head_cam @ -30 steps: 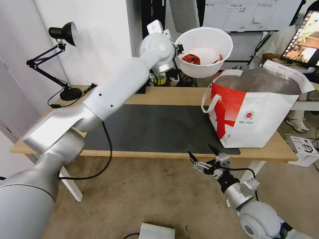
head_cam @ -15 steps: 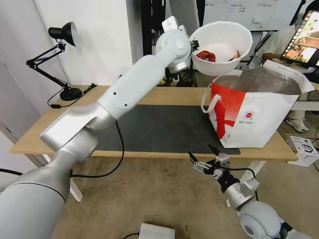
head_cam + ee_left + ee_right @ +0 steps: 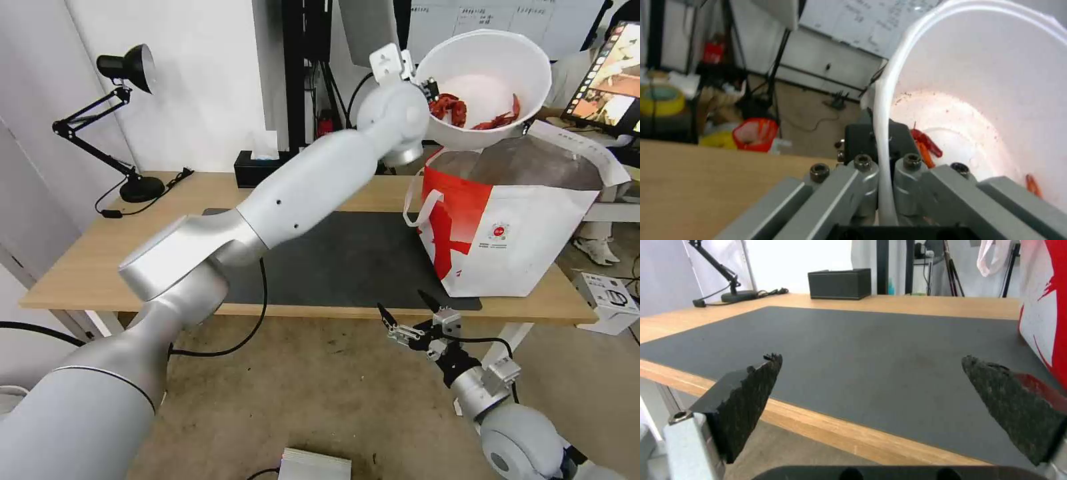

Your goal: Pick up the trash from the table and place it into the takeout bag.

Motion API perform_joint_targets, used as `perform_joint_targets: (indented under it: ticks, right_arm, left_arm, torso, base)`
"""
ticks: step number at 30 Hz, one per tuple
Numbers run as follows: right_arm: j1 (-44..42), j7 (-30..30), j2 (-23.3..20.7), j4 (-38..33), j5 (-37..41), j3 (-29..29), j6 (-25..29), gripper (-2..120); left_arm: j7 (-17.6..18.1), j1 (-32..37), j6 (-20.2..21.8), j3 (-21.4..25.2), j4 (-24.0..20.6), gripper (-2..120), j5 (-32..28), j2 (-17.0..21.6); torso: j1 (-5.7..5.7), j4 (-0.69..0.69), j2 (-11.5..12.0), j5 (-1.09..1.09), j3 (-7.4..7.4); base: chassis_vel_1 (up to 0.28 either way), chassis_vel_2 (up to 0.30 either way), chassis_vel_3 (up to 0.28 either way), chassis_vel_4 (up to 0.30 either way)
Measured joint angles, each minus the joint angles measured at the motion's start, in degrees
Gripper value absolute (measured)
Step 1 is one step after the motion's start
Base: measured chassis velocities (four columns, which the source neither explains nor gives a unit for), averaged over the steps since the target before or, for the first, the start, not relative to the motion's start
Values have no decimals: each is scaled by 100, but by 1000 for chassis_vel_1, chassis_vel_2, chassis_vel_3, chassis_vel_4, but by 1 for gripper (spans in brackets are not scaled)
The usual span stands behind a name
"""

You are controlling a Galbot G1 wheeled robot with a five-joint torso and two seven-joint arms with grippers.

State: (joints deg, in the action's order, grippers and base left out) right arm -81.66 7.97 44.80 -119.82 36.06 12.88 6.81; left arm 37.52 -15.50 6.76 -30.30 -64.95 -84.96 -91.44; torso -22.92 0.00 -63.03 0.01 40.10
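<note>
A white round bowl [image 3: 490, 73] with red scraps [image 3: 448, 107] hangs in the air, tilted, above the back left corner of the takeout bag [image 3: 513, 220]. My left gripper [image 3: 427, 88] is shut on the bowl's rim; the left wrist view shows the white rim [image 3: 884, 140] pinched between the fingers and red scraps [image 3: 925, 146] inside. The red-and-white bag stands open on the right end of the table [image 3: 80, 267], its foil lining showing. My right gripper [image 3: 407, 313] is open, low in front of the table's front edge.
A dark grey mat [image 3: 333, 253] covers the middle of the table. A black desk lamp [image 3: 127, 120] stands at the back left and a black tissue box [image 3: 257, 167] at the back. A white box [image 3: 610, 300] lies on the floor at right.
My left arm has carried the bowl to the right and a little higher, from beside the bag to above its back left corner. The bowl tilts more. The right arm has not moved.
</note>
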Motion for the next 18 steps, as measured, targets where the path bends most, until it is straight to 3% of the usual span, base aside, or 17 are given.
perform_joint_targets:
  ticks: [4, 9, 18]
  right_arm:
    - [0, 0, 0, 0, 0, 0, 0, 100]
    - [0, 0, 0, 0, 0, 0, 0, 100]
    - [0, 0, 0, 0, 0, 0, 0, 100]
  left_arm:
    - [-317, 65, -123, -266, -26, 0, 635, 26]
    - [-415, 70, -202, -515, 70, 0, 1198, 14]
    - [-308, 87, -117, -675, 220, 0, 1454, 16]
  torso:
    - [0, 0, 0, 0, 0]
    - [0, 0, 0, 0, 0]
    - [0, 0, 0, 0, 0]
  base:
    - [0, 0, 0, 0]
    - [0, 0, 0, 0]
    - [0, 0, 0, 0]
